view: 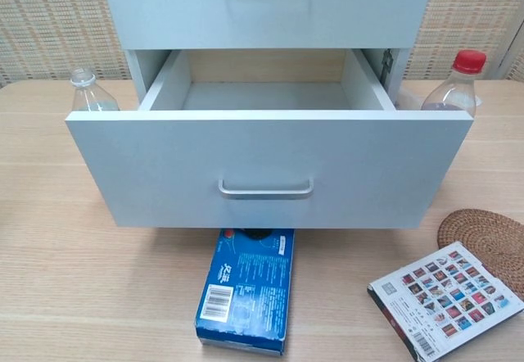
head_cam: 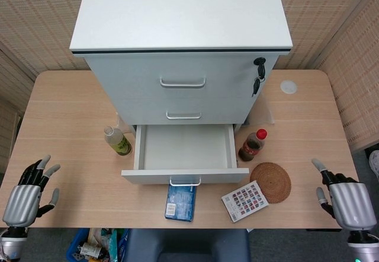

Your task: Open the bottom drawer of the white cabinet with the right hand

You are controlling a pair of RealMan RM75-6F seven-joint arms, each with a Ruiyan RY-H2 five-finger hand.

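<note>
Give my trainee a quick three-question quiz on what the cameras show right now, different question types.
1. True or false: the bottom drawer is pulled out and has nothing in it.
2. Which bottle stands beside the coaster? A) the red-capped bottle B) the clear-capped bottle
3. Fill in: the blue box lies partly under the drawer's ____.

Key
1. True. The right hand is off the handle, near the table's right edge, and holds nothing; the left hand also holds nothing.
2. A
3. front
</note>
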